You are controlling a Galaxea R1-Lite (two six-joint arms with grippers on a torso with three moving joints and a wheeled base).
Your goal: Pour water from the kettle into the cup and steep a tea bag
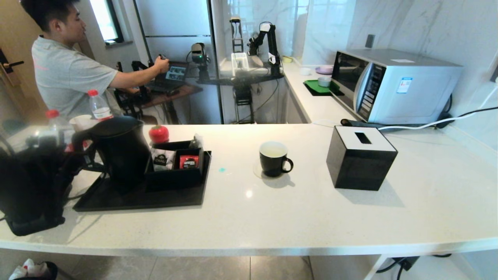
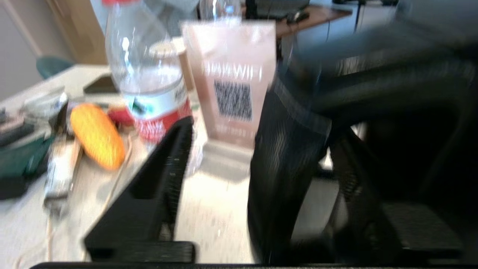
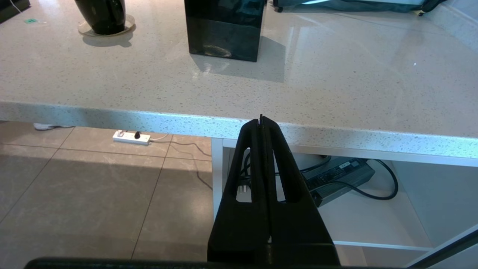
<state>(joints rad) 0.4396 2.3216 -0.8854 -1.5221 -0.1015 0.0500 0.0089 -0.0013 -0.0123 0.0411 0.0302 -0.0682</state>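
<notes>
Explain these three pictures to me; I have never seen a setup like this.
This is a robot with two arms, each ending in jaws that pinch. The wide picture comes from a camera on its head, looking down at a white counter. The other two come from cameras on its wrists, just behind the jaws.

On the counter, a black kettle stands on a black tray, next to a box of tea packets. Further along are a black cup and a black tissue box, with a microwave at the back.

The left arm is beside the kettle's handle, its jaws open and gripping nothing. The right arm is parked below the counter's edge, its jaws shut and empty. A man stands behind the counter.
</notes>
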